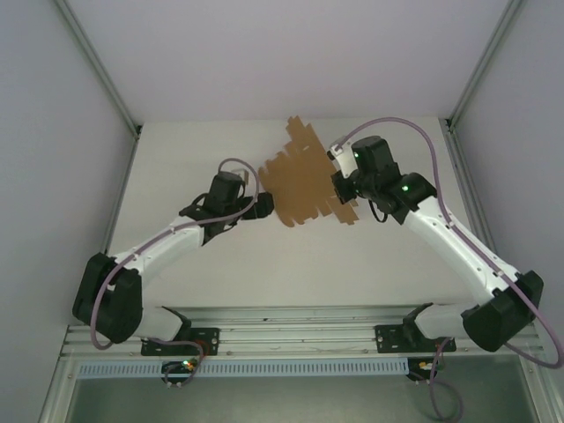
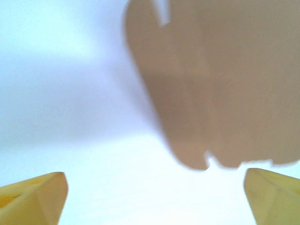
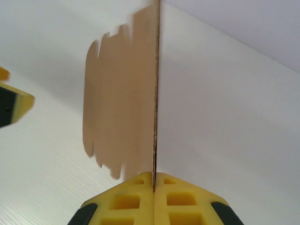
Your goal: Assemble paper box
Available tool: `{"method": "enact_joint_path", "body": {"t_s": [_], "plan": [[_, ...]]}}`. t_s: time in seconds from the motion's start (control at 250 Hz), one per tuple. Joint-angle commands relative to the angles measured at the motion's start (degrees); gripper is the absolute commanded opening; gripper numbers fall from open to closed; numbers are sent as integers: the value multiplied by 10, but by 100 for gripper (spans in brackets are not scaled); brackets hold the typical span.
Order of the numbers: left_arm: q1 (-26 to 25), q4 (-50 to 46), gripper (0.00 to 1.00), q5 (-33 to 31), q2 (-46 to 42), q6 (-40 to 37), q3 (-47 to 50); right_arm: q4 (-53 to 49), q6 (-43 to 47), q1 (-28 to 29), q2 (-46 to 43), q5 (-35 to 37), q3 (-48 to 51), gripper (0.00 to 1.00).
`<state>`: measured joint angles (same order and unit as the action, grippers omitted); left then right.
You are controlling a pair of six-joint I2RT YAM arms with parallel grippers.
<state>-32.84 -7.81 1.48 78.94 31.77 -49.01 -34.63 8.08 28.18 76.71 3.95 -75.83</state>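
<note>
The paper box (image 1: 300,181) is a flat brown die-cut cardboard sheet with tabs, lifted off the white table between the two arms. My right gripper (image 3: 154,180) is shut on the sheet's right edge, and the sheet (image 3: 123,101) runs edge-on away from its yellow pads. From the top view the right gripper (image 1: 342,188) sits at the sheet's right side. My left gripper (image 1: 262,208) is open just left of the sheet's lower left corner, not touching it. In the left wrist view the blurred sheet (image 2: 220,84) hangs ahead of the spread yellow fingertips (image 2: 35,197).
White table (image 1: 264,264) with grey walls on three sides and metal frame posts (image 1: 99,70) at the back corners. A rail (image 1: 291,339) with the arm bases runs along the near edge. The left arm's yellow fingertip (image 3: 11,105) shows at the right wrist view's left edge.
</note>
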Motion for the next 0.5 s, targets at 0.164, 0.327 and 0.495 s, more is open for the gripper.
{"method": "enact_joint_path", "body": {"t_s": [0.164, 0.327, 0.495], "plan": [[19, -52, 100, -4, -91, 24, 87, -37, 141, 14, 74, 36, -24, 0], [38, -43, 100, 22, -128, 19, 91, 101, 286, 49, 108, 175, 15, 0], [68, -77, 100, 26, -150, 2, 61, 304, 450, 79, 118, 231, 106, 0]]}}
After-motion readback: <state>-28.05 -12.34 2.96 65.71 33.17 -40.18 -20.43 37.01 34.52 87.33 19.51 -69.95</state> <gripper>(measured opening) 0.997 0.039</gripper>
